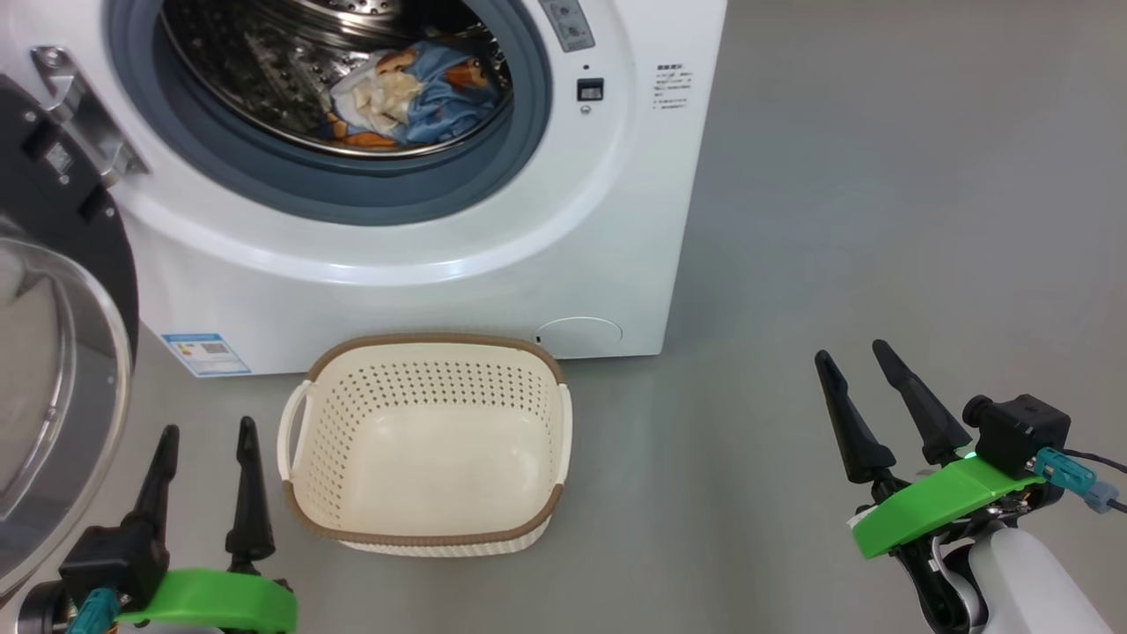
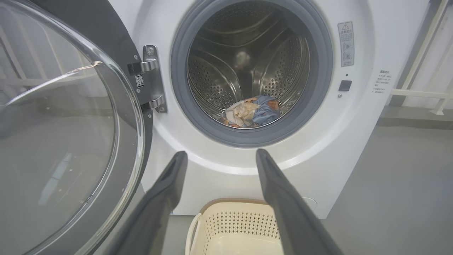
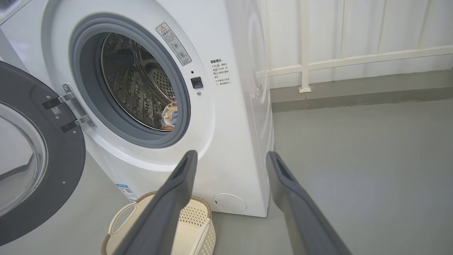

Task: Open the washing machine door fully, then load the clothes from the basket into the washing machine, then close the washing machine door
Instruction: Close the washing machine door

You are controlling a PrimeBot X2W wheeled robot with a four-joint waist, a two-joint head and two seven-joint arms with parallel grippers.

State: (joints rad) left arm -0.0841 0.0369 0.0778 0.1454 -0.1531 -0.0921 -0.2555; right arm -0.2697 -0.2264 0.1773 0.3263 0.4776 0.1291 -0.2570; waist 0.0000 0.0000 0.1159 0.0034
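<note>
Status: we're on the last leg. The washing machine door [image 1: 53, 370] hangs swung wide at the left edge of the head view, with its hinge [image 1: 75, 97] fully exposed at upper left. Opening looks done.

The clothes [image 1: 409, 92] sit in the drum at top centre of the frame. We see blue bear-print pieces with a cream piece on top, lying low just behind the grey gasket [image 1: 352, 189]. The basket [image 1: 423, 392] at lower centre is empty, so loading looks done too. As we read it, the one step left is shutting the door.

Jaws:
- The left jaws are at lower left of the head view, spread wide and holding nothing, just beside the door's glass.
- The right jaws are at lower right, also wide and empty, over the floor [image 1: 836, 220] and well apart from the washing machine [image 1: 423, 255].

In the way:
- The basket stands on the floor just in front of the machine, under the opening, with its back rim near the front panel. We can't tell from these views whether the door's lower edge clears the basket on the swing.
- The clothes lie close to the drum lip. We'd check that nothing trails over the gasket before the door latches.

Around: there is a blue label [image 1: 205, 352] at the machine's lower left corner, and a white railing [image 3: 354, 58] runs along the wall at upper right of the right wrist view. We judge neither matters for the swing.
</note>
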